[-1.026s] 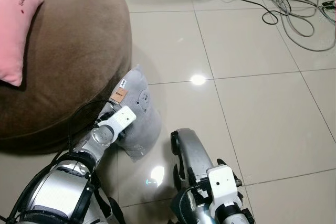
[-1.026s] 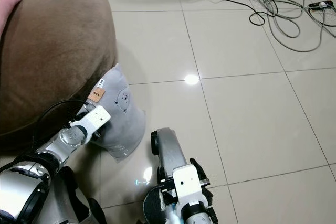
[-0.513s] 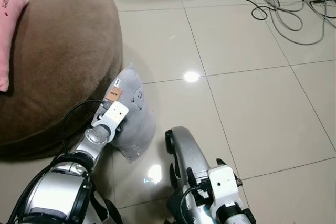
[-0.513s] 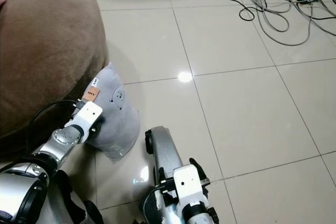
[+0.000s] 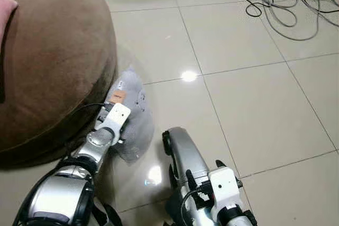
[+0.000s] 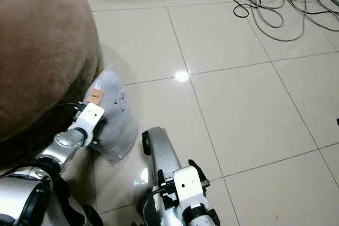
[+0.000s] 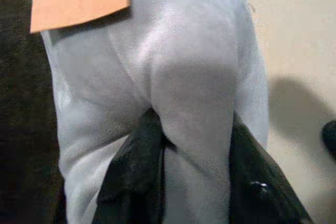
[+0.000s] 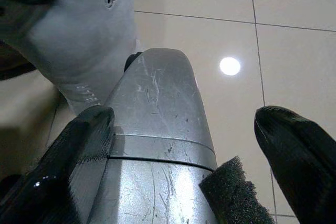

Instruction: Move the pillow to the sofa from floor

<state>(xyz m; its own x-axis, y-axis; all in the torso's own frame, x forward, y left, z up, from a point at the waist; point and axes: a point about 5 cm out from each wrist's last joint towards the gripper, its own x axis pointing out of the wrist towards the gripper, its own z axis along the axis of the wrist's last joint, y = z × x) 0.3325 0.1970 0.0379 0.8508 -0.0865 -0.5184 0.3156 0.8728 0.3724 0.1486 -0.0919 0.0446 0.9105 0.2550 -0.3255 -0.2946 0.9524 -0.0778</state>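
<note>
So the grey pillow [image 5: 132, 117] was standing on edge on the tiled floor [image 5: 254, 104], leaning right up against the base of the brown sofa [image 5: 53, 62], with a little orange tag [image 5: 117, 97] near its top corner. The left gripper [image 7: 191, 177] was already on it, and in the left wrist view you could see a fold of the grey fabric bunched between the two black fingers [image 7: 134, 177], so they were pinched narrow on the pillow itself. The right gripper [image 8: 184, 156] was just hanging low by the robot's leg with its fingers spread wide, gripping nothing. My guess is this thing was light and really squishy; the fabric puckered where it was pinched. That means a pinch on a loose fold could slide off or let the pillow flop and swing once lifted. Grabbing a thick bunch near the upper edge or corner seemed like the safer hold. It wasn't fragile, so a firm squeeze looked fine. There was also a mess of cables [image 5: 280, 3] further off across the floor.
</note>
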